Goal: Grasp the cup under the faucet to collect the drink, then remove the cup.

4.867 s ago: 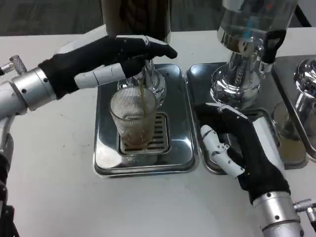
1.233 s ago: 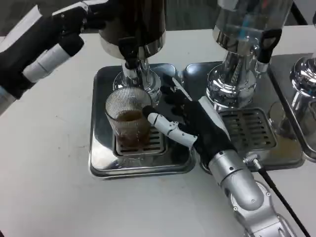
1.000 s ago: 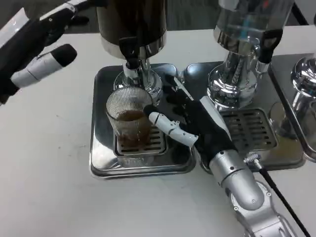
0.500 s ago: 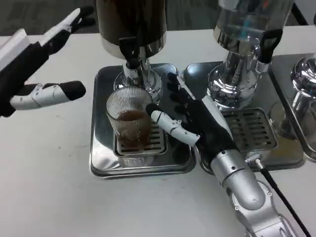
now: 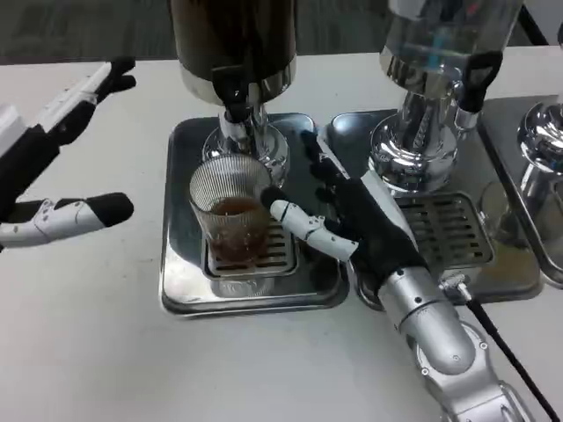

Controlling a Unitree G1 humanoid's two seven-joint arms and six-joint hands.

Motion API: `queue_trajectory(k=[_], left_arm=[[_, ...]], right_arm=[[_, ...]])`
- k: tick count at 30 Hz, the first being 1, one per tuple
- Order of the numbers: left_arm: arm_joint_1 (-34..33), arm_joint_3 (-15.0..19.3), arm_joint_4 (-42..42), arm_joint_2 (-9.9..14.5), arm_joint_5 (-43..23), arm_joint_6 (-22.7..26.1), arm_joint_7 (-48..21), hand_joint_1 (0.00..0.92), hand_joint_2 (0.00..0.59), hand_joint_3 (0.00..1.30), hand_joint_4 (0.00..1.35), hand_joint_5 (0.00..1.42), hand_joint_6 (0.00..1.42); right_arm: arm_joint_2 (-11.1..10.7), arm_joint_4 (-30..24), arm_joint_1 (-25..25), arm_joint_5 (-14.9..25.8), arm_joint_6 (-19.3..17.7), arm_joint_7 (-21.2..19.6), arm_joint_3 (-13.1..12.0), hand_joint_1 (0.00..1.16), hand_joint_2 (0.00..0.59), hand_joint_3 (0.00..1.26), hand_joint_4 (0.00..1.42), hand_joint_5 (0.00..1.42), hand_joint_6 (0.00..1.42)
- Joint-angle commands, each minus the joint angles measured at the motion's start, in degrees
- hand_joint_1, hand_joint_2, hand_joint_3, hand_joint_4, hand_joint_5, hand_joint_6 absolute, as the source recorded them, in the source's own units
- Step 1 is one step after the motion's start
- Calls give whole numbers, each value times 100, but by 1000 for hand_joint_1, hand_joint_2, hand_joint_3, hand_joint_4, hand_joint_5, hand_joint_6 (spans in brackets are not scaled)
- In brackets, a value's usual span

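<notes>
Withdrawn toward the table's left edge, the left hand is spread and empty, while the right hand, fingers apart, approaches the filled cup for removal.

We take this for a drinks counter or café-style test bench: chrome beverage dispensers w/ black taps stand just beyond the right hand, each over a steel drip tray w/ slotted grate, on a white table. Grey carpet-like floor behind.
</notes>
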Motion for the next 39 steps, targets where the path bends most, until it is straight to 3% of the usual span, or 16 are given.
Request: queue_trajectory(k=[1,14,28,39], left_arm=[[309,100,-218,140,46,107,131,0,30,0,0,0,0],[757,-31,-356,118,-22,153,41,0,41,0,0,0,0],[1035,-368,-5,196,145,119,-53,0,56,0,0,0,0],[1201,-429,59,278,214,143,-30,0,63,0,0,0,0]], right_arm=[[-34,164,-126,-46,-106,-9,58,505,224,0,0,0,63],[-62,557,-303,-114,-218,1,160,514,213,0,0,0,22],[-38,748,-381,-427,-243,-244,273,515,213,0,0,0,0],[1,1021,-505,-473,-384,-359,375,482,218,0,0,0,0]])
